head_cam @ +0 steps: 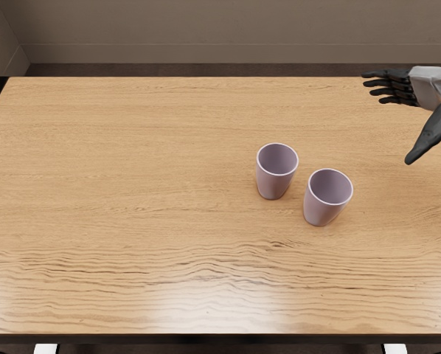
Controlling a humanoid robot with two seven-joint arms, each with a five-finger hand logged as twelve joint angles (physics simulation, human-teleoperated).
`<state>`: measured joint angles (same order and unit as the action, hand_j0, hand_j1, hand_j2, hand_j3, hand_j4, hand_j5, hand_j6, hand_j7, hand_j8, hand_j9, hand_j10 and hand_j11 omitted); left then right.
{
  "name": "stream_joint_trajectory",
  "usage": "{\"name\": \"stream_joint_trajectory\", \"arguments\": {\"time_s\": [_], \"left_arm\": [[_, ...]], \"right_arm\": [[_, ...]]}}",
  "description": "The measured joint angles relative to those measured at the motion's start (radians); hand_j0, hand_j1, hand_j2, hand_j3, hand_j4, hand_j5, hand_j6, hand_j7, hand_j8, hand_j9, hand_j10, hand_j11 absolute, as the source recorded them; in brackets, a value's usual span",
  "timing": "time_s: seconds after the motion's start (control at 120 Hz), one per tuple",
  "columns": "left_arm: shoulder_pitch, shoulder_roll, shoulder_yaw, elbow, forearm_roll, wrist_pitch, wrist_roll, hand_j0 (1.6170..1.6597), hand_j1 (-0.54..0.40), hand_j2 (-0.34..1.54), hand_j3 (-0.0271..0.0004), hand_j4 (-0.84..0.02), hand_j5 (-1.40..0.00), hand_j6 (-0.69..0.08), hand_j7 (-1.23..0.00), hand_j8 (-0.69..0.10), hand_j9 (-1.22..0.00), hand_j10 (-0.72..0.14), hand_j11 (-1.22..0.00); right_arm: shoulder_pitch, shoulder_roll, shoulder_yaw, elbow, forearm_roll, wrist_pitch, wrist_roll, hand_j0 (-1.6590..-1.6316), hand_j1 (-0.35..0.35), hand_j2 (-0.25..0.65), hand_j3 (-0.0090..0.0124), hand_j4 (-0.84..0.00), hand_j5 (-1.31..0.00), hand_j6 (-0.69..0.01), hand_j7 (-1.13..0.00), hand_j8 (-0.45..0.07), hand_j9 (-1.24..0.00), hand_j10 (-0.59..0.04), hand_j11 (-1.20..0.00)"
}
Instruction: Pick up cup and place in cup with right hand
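Wood-grain table [132, 177], light brown, dark front edge, shine near front. On it, right of center: 1 upright mauve cup [273, 181], 1 matching cup [322, 212] just beside, nearer front and right.

From where I'm standing, the right hand [427, 87] is two-toned: a pale grey, smooth-looking shell [433, 73] with an angular edge, four slim, jointed, near-black fingers [389, 74] beyond the shell, and beside it a thicker thumb [431, 134], charcoal with a soft sheen, tapering to a blunt tip.
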<state>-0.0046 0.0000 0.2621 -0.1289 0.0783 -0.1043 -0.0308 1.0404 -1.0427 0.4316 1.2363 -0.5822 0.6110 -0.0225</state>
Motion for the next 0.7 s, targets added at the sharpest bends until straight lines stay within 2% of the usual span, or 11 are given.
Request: {"name": "stream_joint_trajectory", "arguments": {"time_s": [0.133, 0.233, 0.258, 0.342, 0.425, 0.467, 0.5, 0.542, 0.583, 0.7], "left_arm": [[0.000, 0.000, 0.000, 0.000, 0.000, 0.000, 0.000, 1.6580, 0.349, 0.00, -0.0002, 0.000, 0.00, 0.000, 0.00, 0.000, 0.00, 0.000, 0.00], [0.000, 0.000, 0.000, 0.000, 0.000, 0.000, 0.000, 1.6581, 0.349, 0.00, -0.0002, 0.000, 0.00, 0.000, 0.00, 0.000, 0.00, 0.000, 0.00], [0.000, 0.000, 0.000, 0.000, 0.000, 0.000, 0.000, 1.6581, 0.349, 0.00, -0.0002, 0.000, 0.00, 0.000, 0.00, 0.000, 0.00, 0.000, 0.00], [0.000, 0.000, 0.000, 0.000, 0.000, 0.000, 0.000, 1.6581, 0.349, 0.00, -0.0002, 0.000, 0.00, 0.000, 0.00, 0.000, 0.00, 0.000, 0.00], [0.000, 0.000, 0.000, 0.000, 0.000, 0.000, 0.000, 1.6581, 0.349, 0.00, -0.0002, 0.000, 0.00, 0.000, 0.00, 0.000, 0.00, 0.000, 0.00], [0.000, 0.000, 0.000, 0.000, 0.000, 0.000, 0.000, 1.6581, 0.349, 0.00, -0.0002, 0.000, 0.00, 0.000, 0.00, 0.000, 0.00, 0.000, 0.00], [0.000, 0.000, 0.000, 0.000, 0.000, 0.000, 0.000, 1.6581, 0.349, 0.00, -0.0002, 0.000, 0.00, 0.000, 0.00, 0.000, 0.00, 0.000, 0.00], [0.000, 0.000, 0.000, 0.000, 0.000, 0.000, 0.000, 1.6581, 0.349, 0.00, -0.0002, 0.000, 0.00, 0.000, 0.00, 0.000, 0.00, 0.000, 0.00], [0.000, 0.000, 0.000, 0.000, 0.000, 0.000, 0.000, 1.6581, 0.349, 0.00, -0.0002, 0.000, 0.00, 0.000, 0.00, 0.000, 0.00, 0.000, 0.00], [0.000, 0.000, 0.000, 0.000, 0.000, 0.000, 0.000, 1.6581, 0.349, 0.00, -0.0001, 0.000, 0.00, 0.000, 0.00, 0.000, 0.00, 0.000, 0.00]], "right_arm": [[0.002, 0.011, 0.003, 0.016, 0.000, 0.000, -0.002, -1.6580, -0.317, -0.004, 0.0000, -0.035, -0.04, -0.036, -0.04, -0.035, -0.04, -0.034, -0.04], [0.012, 0.009, 0.006, 0.112, 0.000, 0.000, -0.019, -1.6580, -0.317, -0.004, 0.0000, -0.034, -0.04, -0.036, -0.04, -0.035, -0.04, -0.033, -0.04], [0.016, 0.010, 0.010, 0.133, 0.002, 0.000, -0.044, -1.6580, -0.317, -0.004, 0.0000, -0.034, -0.04, -0.036, -0.04, -0.035, -0.04, -0.033, -0.04], [0.023, 0.013, 0.036, 0.206, 0.007, 0.000, -0.170, -1.6580, -0.316, -0.004, 0.0000, -0.035, -0.04, -0.036, -0.04, -0.035, -0.04, -0.034, -0.04], [0.030, 0.015, 0.078, 0.300, 0.008, -0.014, -0.346, -1.6580, -0.315, -0.004, 0.0000, -0.036, -0.04, -0.037, -0.04, -0.036, -0.04, -0.035, -0.04], [0.038, 0.016, 0.090, 0.345, 0.005, -0.049, -0.421, -1.6580, -0.314, -0.005, 0.0000, -0.036, -0.04, -0.038, -0.04, -0.036, -0.04, -0.035, -0.04], [0.051, 0.017, 0.096, 0.380, 0.004, -0.080, -0.467, -1.6580, -0.314, -0.005, 0.0000, -0.036, -0.04, -0.038, -0.04, -0.037, -0.04, -0.035, -0.04], [0.072, 0.025, 0.102, 0.418, 0.000, -0.124, -0.507, -1.6580, -0.313, -0.005, 0.0000, -0.037, -0.04, -0.038, -0.04, -0.037, -0.04, -0.036, -0.04], [0.089, 0.049, 0.105, 0.445, -0.020, -0.175, -0.534, -1.6580, -0.313, -0.005, 0.0000, -0.037, -0.04, -0.038, -0.04, -0.037, -0.04, -0.036, -0.04], [0.111, 0.166, 0.095, 0.480, -0.122, -0.327, -0.571, -1.6581, -0.312, -0.005, 0.0000, -0.037, -0.04, -0.038, -0.04, -0.037, -0.04, -0.036, -0.04]]}}
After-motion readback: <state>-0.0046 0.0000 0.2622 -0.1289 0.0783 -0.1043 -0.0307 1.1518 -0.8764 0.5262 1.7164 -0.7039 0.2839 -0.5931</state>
